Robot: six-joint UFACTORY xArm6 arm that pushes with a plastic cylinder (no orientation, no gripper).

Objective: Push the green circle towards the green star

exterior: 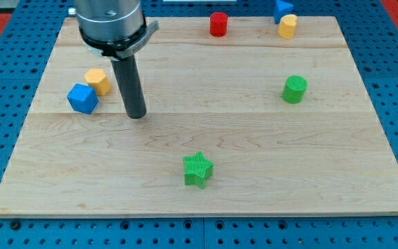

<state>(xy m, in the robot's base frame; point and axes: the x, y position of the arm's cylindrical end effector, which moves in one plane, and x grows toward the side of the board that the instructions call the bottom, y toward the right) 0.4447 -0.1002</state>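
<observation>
The green circle point(295, 89), a short cylinder, stands on the wooden board at the view's right, middle height. The green star point(197, 169) lies near the view's bottom centre, down and to the left of the circle. My tip point(137, 115) rests on the board at the view's left. It is far left of the green circle and up and to the left of the star. It touches no block.
A blue cube point(82, 98) and a yellow block point(98, 81) sit together just left of my tip. A red cylinder point(218, 24) stands at the top centre. A yellow block point(287, 26) and a blue block point(282, 9) are at the top right. The board's edge point(199, 213) runs along the bottom.
</observation>
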